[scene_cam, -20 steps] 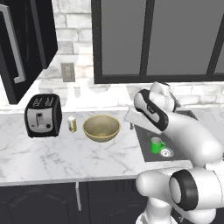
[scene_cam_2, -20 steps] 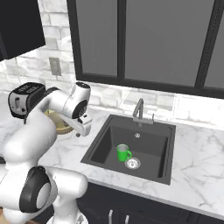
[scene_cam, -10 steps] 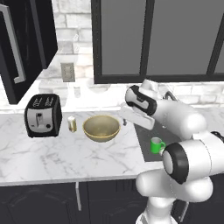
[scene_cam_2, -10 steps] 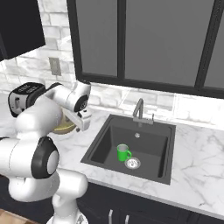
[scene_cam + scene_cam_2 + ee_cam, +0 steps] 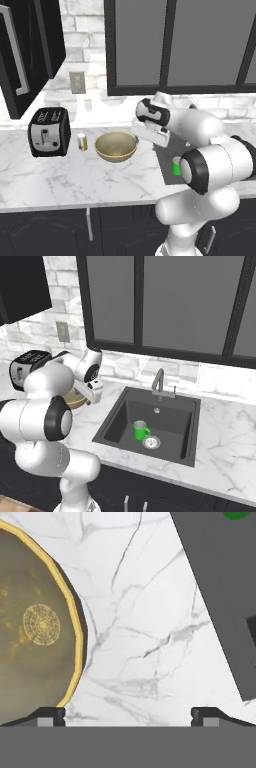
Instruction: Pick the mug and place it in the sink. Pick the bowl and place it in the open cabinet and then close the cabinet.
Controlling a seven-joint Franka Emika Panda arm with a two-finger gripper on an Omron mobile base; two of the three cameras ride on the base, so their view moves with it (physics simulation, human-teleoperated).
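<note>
Mug (image 5: 140,430), small, bright green, pale inside, standing upright on the floor of the black recessed sink (image 5: 118,416) just beside the round steel drain, well clear of any grip, so first half of the task judged done. Within the last second, edged a little farther leftward toward the wide olive-gold bowl (image 5: 116,146) with its lighter rim; mug unmoved through that move, which reads as a handover to the second object rather than any correction of the first. Bowl resting on the counter between the sink's edge and a small brass-coloured cylinder (image 5: 82,142), with a black-and-chrome toaster (image 5: 49,131) farther left. Two-finger gripper (image 5: 145,134) hanging low, just beside the bowl's sink-side rim, apart from it and holding nothing; in the hand view, bowl (image 5: 35,627) filling the left side, bare marble between the finger tips, one tip near the golden rim, jaws spread fully wide. Still to shift a little farther over the rim before any closing, by the look of it. Dark wall cabinet (image 5: 25,55) with a long silver bar handle up at the left, door ajar, well apart from the arm and yet to be reached.
</note>
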